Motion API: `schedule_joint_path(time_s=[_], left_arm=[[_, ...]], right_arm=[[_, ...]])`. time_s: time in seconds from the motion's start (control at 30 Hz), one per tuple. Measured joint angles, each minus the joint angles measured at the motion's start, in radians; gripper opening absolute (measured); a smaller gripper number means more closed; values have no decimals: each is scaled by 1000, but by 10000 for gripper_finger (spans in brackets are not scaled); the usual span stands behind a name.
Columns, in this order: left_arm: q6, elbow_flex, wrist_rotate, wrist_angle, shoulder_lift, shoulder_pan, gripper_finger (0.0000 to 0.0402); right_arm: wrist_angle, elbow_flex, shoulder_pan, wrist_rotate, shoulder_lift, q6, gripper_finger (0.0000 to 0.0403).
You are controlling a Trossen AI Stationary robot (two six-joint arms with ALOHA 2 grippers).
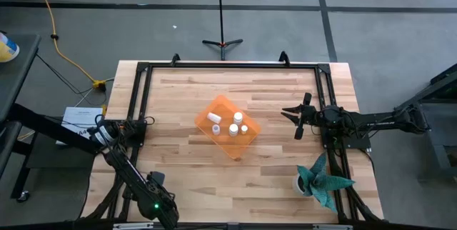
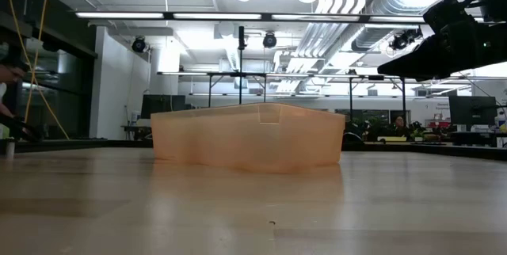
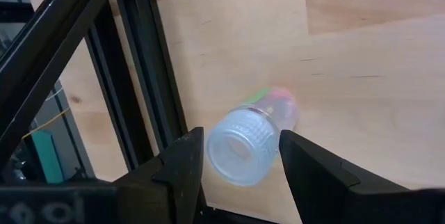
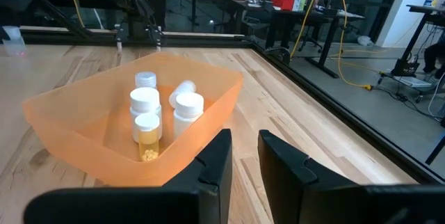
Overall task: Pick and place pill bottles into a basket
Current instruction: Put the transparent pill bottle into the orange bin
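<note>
The orange basket [image 1: 223, 138] stands at the table's middle and also shows in the low view [image 2: 245, 138]. Several white-capped pill bottles [image 4: 147, 106] stand or lie inside it. One more pill bottle [image 3: 254, 137] is at the table's near left corner, beside the black frame rail [image 3: 135, 78], below the fingers of my left gripper [image 3: 242, 160]. In the high view the left arm [image 1: 146, 187] hides it. My right gripper [image 1: 289, 119] hovers right of the basket, empty, its fingers a narrow gap apart [image 4: 245, 161]. My left gripper is open just above the pill bottle's white cap end [image 3: 240, 154], not yet holding it. The bottle points away along the fingers, its body [image 3: 274, 106] reaching past their tips. It rests on the table.
A black frame [image 1: 228, 66] runs round the table's edges. A teal leafy plant [image 1: 323, 180] stands near the right front corner. Bare wood lies between the basket and both arms. A person [image 2: 8, 104] shows at the low view's left edge.
</note>
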Motion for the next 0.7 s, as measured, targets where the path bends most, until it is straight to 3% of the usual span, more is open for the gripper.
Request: schedule_joint_path(time_s=[0.7], left_arm=[[0,-12,-40,31,-1,-13,223]], right_arm=[[-2,0,0,0,0,0,62]])
